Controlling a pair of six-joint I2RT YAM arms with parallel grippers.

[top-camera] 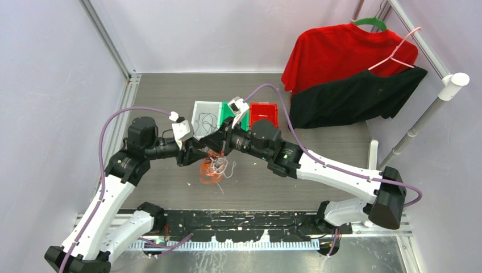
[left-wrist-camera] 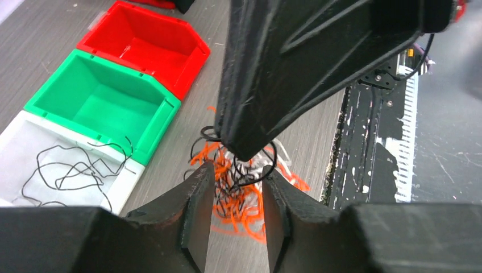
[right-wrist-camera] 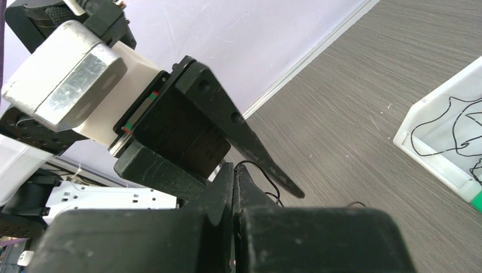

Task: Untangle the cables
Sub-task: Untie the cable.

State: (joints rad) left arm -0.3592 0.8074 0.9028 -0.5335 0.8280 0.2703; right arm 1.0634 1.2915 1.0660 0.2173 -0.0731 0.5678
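**Cables (top-camera: 214, 169) in a heap, right under both grippers**

The cables lie in one messy heap on the table (top-camera: 170, 96), near the middle. Orange, white and black cords are all mixed up. The heap is a round clump with no long side.

The right gripper (left-wrist-camera: 244, 149) points sideways above the top of the heap. Its two fingers are pressed tight together. Black loops curl right at its tip, so it looks like it is pinching a black cord out of the heap. I think so, but the cord is very thin.

The left gripper (left-wrist-camera: 239, 173) has its fingers apart, with nothing held. The heap shows in the gap between them, just past the tips. The black loops hang between the right tip and that gap.

So both arms are very close, tip almost to tip. The left gripper is the free one, and the cords lie straight ahead of it. It could bump the right tip.

Beside them are a white bin (left-wrist-camera: 128, 185), a green bin (left-wrist-camera: 156, 128) and a red bin (left-wrist-camera: 190, 65). A loose black cord (left-wrist-camera: 68, 170) lies in the white bin.
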